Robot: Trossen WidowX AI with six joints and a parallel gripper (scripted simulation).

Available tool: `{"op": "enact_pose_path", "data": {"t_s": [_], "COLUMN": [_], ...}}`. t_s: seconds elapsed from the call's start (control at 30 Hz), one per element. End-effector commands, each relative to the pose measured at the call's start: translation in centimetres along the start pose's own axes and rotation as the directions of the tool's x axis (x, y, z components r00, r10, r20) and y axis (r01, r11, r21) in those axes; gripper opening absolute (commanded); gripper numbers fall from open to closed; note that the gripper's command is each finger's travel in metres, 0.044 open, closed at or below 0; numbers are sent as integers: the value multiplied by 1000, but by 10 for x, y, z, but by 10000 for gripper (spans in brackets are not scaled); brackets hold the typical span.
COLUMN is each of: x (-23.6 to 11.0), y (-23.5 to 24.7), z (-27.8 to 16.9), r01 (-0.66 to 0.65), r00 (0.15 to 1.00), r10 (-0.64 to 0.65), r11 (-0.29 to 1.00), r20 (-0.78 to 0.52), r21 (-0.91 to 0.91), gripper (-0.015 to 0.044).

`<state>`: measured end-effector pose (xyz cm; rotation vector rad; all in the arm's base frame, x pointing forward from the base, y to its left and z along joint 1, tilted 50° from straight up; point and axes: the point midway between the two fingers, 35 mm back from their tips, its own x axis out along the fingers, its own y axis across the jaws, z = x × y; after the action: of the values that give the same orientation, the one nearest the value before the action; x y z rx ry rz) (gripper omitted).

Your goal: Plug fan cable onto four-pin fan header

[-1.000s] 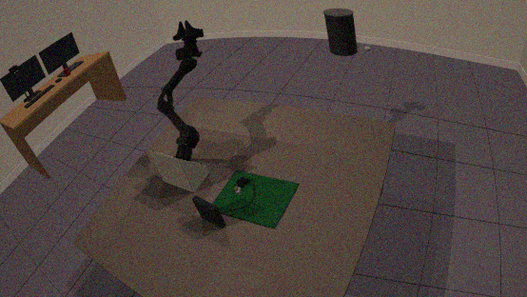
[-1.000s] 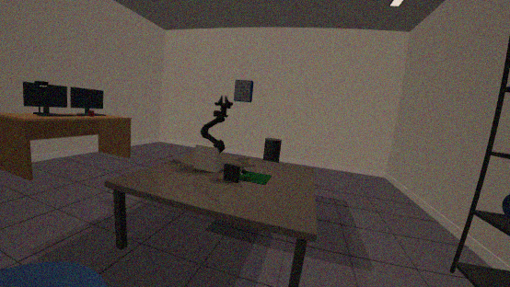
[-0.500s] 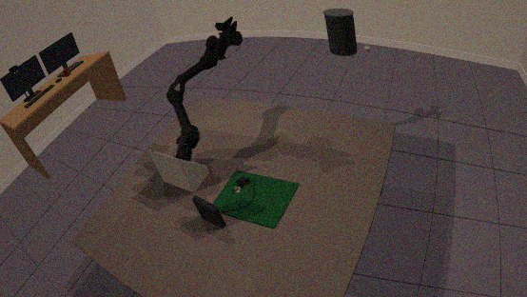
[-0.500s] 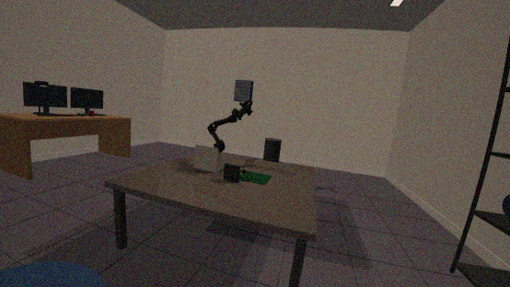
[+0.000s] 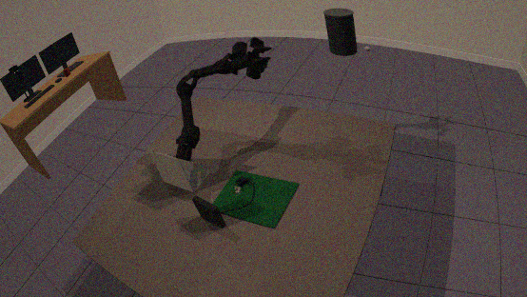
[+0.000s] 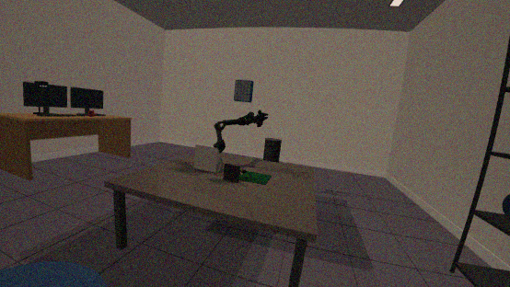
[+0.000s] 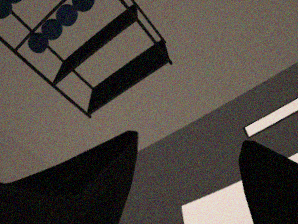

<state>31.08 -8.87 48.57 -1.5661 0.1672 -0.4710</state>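
The green board [image 5: 273,202] [image 6: 256,178] lies flat on the table [image 5: 295,247] [image 6: 258,202]. The small white plug [image 5: 237,189] rests on the board's left part, beside a dark header part [image 5: 243,182]. The black cable [image 5: 250,197] loops from there across the board. The dark fan [image 5: 209,212] [image 6: 231,172] stands on the table at the board's left corner. My gripper [image 5: 257,62] [image 6: 263,118] [image 7: 189,147] is raised high above the table on the outstretched arm, far from the plug. Its fingers stand apart with nothing between them; the wrist view shows only wall, ceiling and part of a shelf rack.
The arm stands behind a pale upright panel at the table's left. A desk with two monitors [image 5: 57,88] [image 6: 60,126] stands far left. A black cylinder [image 5: 341,31] [image 6: 272,150] stands on the floor at the back. A shelf rack [image 6: 488,156] [image 7: 100,36] stands to the right.
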Motion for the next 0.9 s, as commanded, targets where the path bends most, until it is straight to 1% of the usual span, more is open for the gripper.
{"op": "enact_pose_path", "data": {"t_s": [0.0, 0.1, 0.2, 0.3, 0.4, 0.5, 0.63, 0.77, 0.87], "x": [18, 26, 26, 19, 6, -14, -52, -96, -135], "y": [57, 106, 156, 205, 252, 294, 346, 384, 404], "z": [17, 31, 43, 54, 63, 70, 79, 86, 90], "r01": [-178, -326, -475, -618, -744, -852, -959, -996, -966], "r00": [981, 934, 856, 747, 615, 458, 206, -49, -250], "r10": [179, 328, 476, 613, 728, 818, 891, 890, 833], "r11": [984, 945, 878, 783, 663, 516, 265, -10, -248], "r20": [81, 144, 203, 257, 305, 348, 404, 453, 493], "r21": [-20, -38, -55, -70, -83, -92, -96, -88, -72], "gripper": [210, 210, 210, 210, 210, 210, 210, 210, 210]}}
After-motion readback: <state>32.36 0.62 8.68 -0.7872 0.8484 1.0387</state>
